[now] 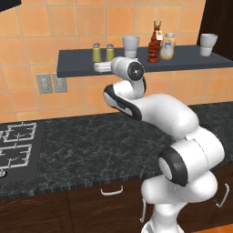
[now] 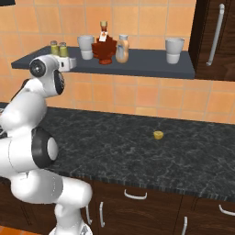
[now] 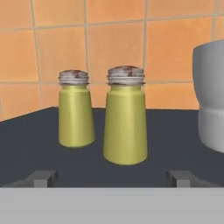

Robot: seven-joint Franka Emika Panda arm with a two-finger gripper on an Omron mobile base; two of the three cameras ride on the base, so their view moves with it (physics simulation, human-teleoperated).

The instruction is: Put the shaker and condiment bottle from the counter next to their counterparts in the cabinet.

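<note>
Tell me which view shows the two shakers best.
The hand view: both shakers stand large and close on the shelf, apart. The left base view shows them small; the right base view, smaller still, beside the arm.

This is a home kitchen. A long black speckled stone countertop runs over dark brown drawers with curved metal handles, and a gas hob with silver-white grates sits at its 9 o'clock end. Glossy orange wall tiles back it, with two grey wall sockets. A dark grey open wall shelf carries yellow-green shakers with grey metal caps, white-grey cups and a dark red ribbed bottle.
</note>
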